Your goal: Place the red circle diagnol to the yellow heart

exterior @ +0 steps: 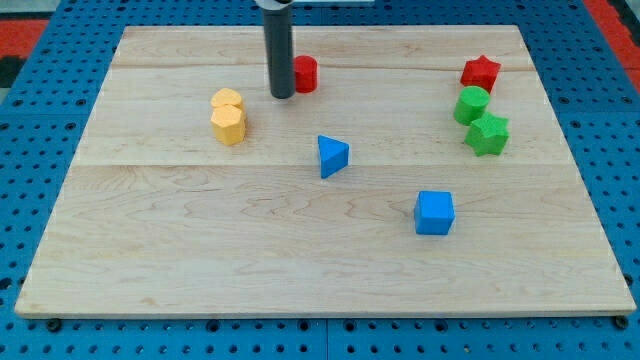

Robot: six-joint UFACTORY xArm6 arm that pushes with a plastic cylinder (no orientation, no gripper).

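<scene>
The red circle point(305, 74) lies near the view's top, left of centre. My tip point(282, 96) stands right beside it, on its left, touching or nearly touching it. The rod hides part of the red circle's left side. The yellow heart point(227, 100) lies to the left of my tip and a little lower. A yellow hexagon point(229, 125) sits right against the heart, just below it.
A blue triangle point(332, 156) lies near the board's centre. A blue cube point(434, 212) lies lower right. At the view's right stand a red star point(480, 71), a green cylinder point(471, 104) and a green star point(488, 134), close together.
</scene>
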